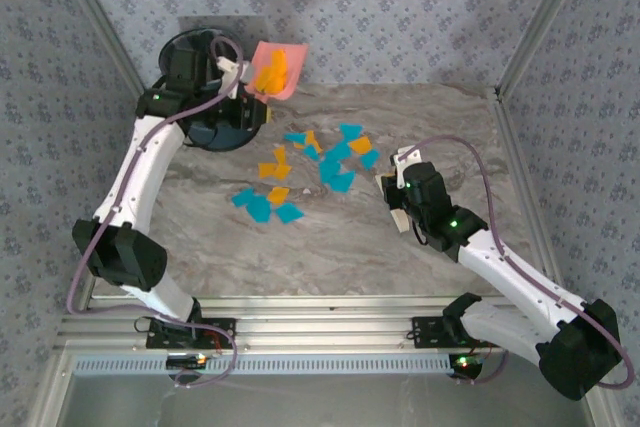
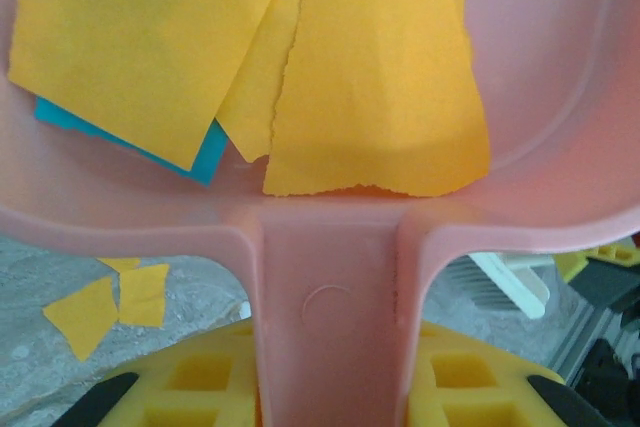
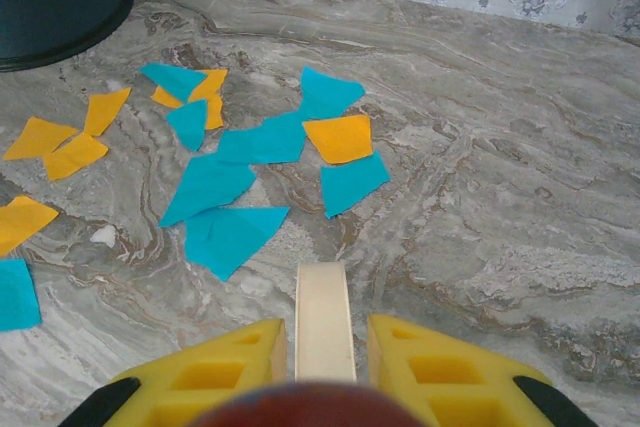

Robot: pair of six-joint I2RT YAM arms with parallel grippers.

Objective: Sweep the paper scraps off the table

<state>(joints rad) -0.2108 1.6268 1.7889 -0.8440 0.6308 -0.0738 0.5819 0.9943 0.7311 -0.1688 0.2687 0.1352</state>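
My left claw is clamped on the handle of the pink dustpan and my right claw is closed on a cream tool, over the table whose paper scraps lie mid-table, loose, featherlight and limp, probably better pushed flat than pinched.

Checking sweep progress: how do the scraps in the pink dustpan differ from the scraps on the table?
The dustpan scraps are nearly all orange, one turquoise bit peeking out; the table scraps mix both colours. The dustpan scraps overlap in a heap; the table scraps lie spread flat, many apart. The dustpan scraps ride in the dustpan the left gripper holds; the table scraps rest on the table. Both are angular paper bits.
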